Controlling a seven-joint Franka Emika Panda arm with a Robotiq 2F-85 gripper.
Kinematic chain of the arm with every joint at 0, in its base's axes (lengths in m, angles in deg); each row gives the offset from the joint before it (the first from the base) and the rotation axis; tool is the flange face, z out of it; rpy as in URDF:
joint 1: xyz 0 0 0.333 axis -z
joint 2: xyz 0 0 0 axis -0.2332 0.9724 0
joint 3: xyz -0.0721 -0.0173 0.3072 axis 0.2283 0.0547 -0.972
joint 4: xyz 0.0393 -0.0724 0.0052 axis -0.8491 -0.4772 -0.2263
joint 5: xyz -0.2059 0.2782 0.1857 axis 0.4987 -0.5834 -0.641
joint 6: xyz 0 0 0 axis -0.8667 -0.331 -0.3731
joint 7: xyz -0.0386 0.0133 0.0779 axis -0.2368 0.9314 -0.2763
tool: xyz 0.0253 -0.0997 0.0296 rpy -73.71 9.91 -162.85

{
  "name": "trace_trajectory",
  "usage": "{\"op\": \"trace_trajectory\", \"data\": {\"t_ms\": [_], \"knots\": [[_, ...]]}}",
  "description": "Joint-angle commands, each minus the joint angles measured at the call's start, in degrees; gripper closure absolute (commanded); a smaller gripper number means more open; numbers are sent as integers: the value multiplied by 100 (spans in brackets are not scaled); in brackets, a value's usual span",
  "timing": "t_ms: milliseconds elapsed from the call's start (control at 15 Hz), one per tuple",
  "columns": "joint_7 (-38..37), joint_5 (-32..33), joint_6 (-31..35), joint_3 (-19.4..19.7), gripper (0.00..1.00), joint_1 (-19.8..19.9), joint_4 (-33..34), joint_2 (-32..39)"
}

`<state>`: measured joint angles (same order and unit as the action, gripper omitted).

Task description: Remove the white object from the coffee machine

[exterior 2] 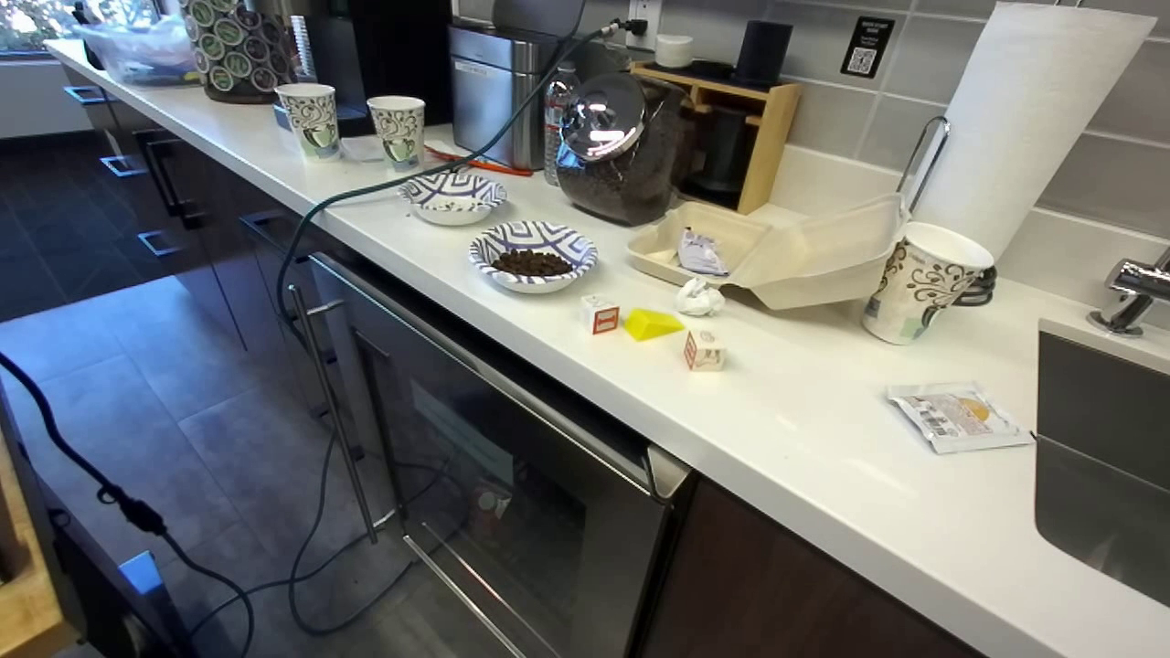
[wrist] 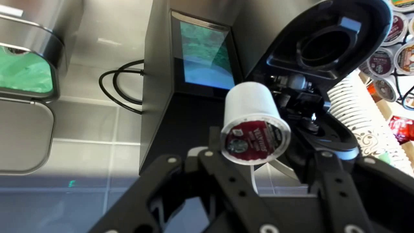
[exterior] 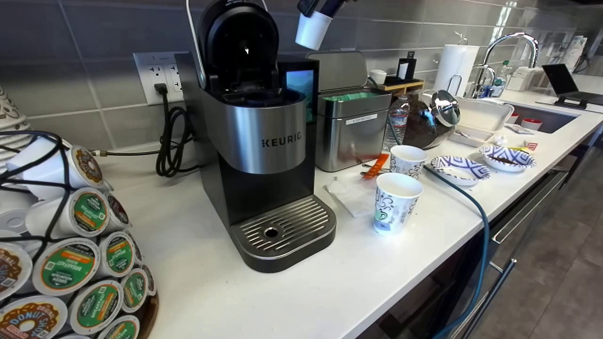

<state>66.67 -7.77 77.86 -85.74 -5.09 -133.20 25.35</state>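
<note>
You've got the white pod (wrist: 254, 121) clasped in the gripper (wrist: 258, 139), tilted in midair and clear of the KEURIG machine (exterior: 261, 136), though where the fingers (wrist: 226, 173) meet it is hard to make out. Its red label (wrist: 254, 140) faces you in the wrist view, the upside-down writing too blurred to read; in an exterior view you catch DONUT SHOP and BREAKFAST BLEND on the other pods (exterior: 66, 267), some cut off at the left edge, and the bin (exterior: 351, 139) carries print too small to read.
</note>
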Motion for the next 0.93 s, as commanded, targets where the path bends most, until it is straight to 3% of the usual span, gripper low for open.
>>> {"op": "trace_trajectory", "data": {"t_ms": [0, 467, 867], "knots": [[807, 267, -510, -12, 73, 107, 816, 349], [1423, 330, -842, -17, 73, 67, 1506, 876], [1372, 501, -469, 26, 73, 2, 1718, 1347]]}}
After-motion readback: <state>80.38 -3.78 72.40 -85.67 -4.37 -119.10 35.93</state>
